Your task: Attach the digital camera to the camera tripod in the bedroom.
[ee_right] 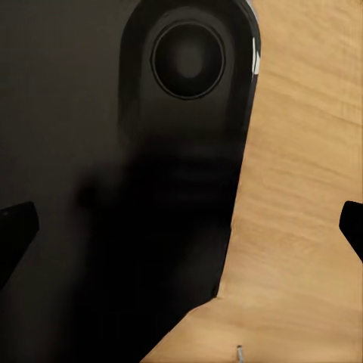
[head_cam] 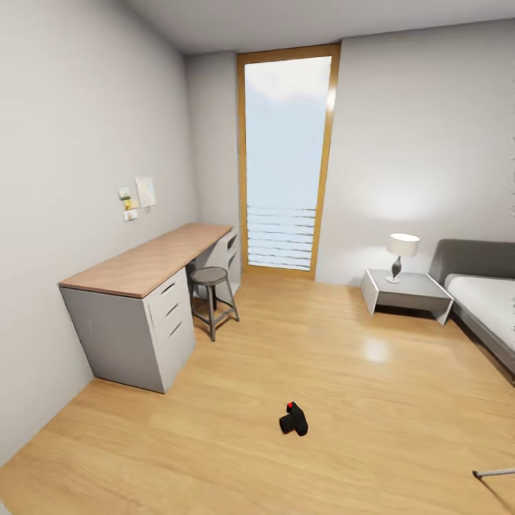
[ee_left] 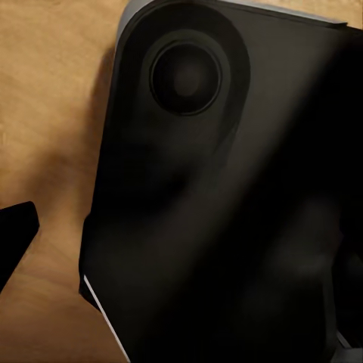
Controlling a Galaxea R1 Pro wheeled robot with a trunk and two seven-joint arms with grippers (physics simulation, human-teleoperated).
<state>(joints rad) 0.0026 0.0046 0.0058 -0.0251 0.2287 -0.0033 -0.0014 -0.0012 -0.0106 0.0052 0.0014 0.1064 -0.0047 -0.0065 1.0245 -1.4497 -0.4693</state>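
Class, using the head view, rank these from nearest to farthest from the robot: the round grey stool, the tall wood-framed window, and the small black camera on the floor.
1. Small black boxy digital camera, on the wood floor, low in the middle of the view.
2. Round grey stool, to the left, tucked beside the desk.
3. Tall wood-framed window, in the far wall.

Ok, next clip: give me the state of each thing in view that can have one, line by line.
digital camera: lying on the wood floor, red button showing, unattached.
camera tripod: one silver leg tip at the frame edge; rest out of frame.
lamp: upright on the side table, apparently lit.
stool: upright, beside the desk.
desk drawers: closed.
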